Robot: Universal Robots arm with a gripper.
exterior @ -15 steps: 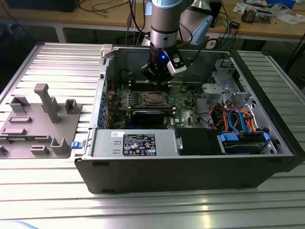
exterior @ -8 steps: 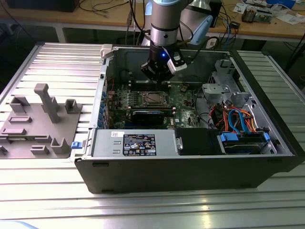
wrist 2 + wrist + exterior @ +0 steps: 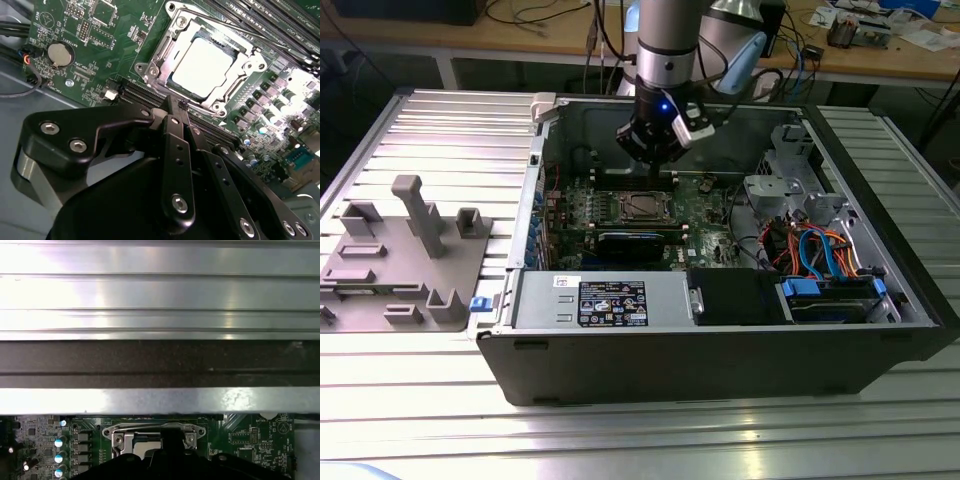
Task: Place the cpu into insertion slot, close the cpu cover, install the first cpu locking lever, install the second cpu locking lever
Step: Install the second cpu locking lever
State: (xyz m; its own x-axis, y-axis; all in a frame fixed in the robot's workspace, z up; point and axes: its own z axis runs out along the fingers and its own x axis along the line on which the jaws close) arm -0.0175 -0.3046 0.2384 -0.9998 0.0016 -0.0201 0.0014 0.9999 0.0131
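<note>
The cpu (image 3: 202, 67), a flat square chip with a dull silver top, sits in the socket on the green motherboard (image 3: 640, 207). The cpu cover (image 3: 160, 50), a thin silvery frame, lies flat around it (image 3: 120, 432). A thin lever rod (image 3: 225, 25) runs along one side of the socket. My gripper (image 3: 174, 102) hovers just beside the socket's edge with its black fingers pressed together and nothing between them. In the exterior view the gripper (image 3: 657, 175) hangs inside the open case, just behind the socket.
The case wall (image 3: 160, 360) rises close behind the gripper. A long black card (image 3: 640, 240) lies in front of the socket, and the power supply (image 3: 610, 300) beyond that. Drive cage and cables (image 3: 820, 260) fill the exterior view's right. A grey fixture plate (image 3: 405, 250) stands outside, left.
</note>
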